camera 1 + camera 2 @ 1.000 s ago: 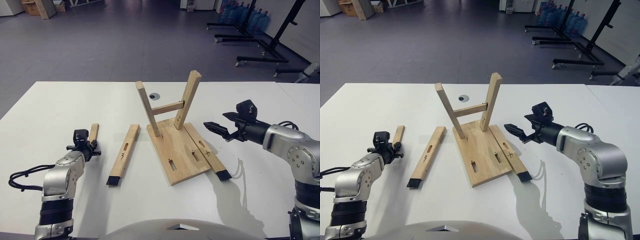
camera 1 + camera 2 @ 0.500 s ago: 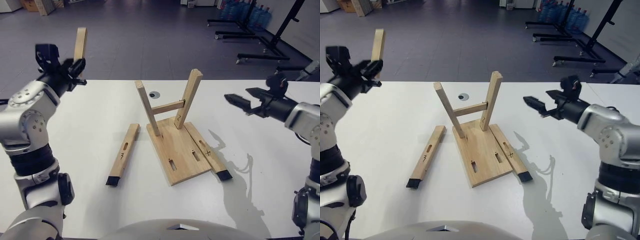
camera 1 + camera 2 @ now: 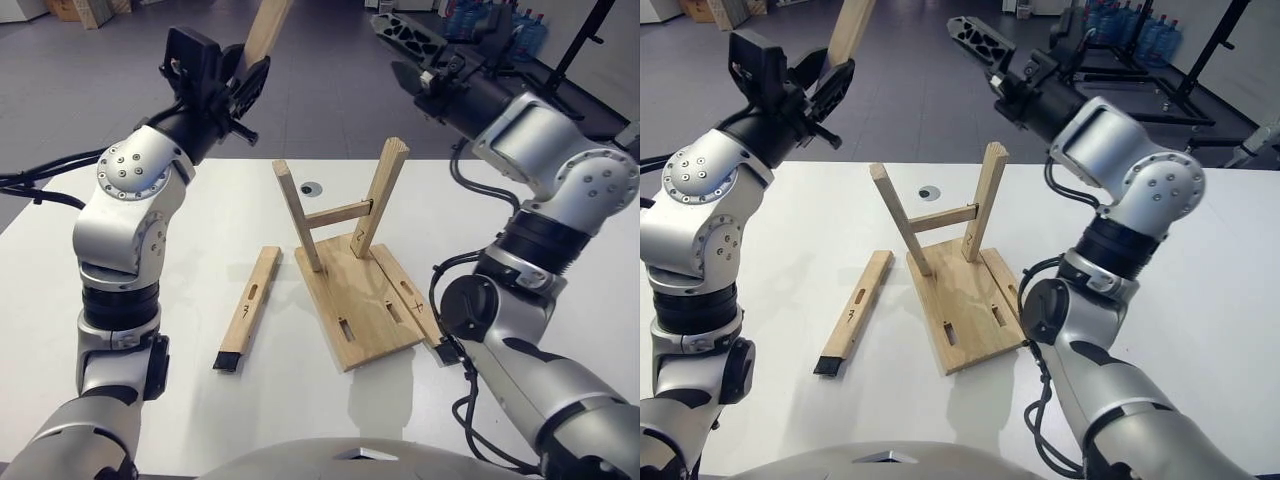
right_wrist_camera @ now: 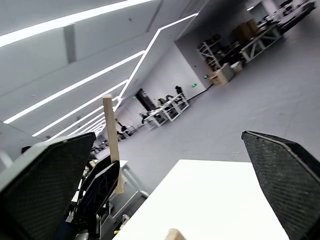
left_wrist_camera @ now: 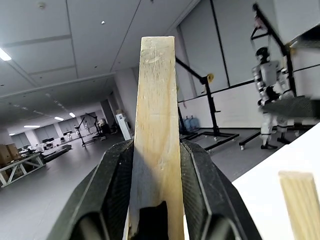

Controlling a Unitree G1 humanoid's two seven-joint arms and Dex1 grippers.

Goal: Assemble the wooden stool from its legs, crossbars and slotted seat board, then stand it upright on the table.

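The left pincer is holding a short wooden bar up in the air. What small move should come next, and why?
Probably bring the open right pincer toward the bar in the left pincer to take it over. The left pincer grips the bar, the right one is empty and high above the table, and two legs are not yet in the board.

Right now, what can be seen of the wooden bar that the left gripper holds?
The wooden bar is a pale, flat strip of bare wood with fine grain and a square-cut end. It is clamped between the two black fingers of the left gripper, with its free end pointing up and leaning slightly toward the robot's right. It is held high above the table, touches only those fingers, and is well apart from the seat board.
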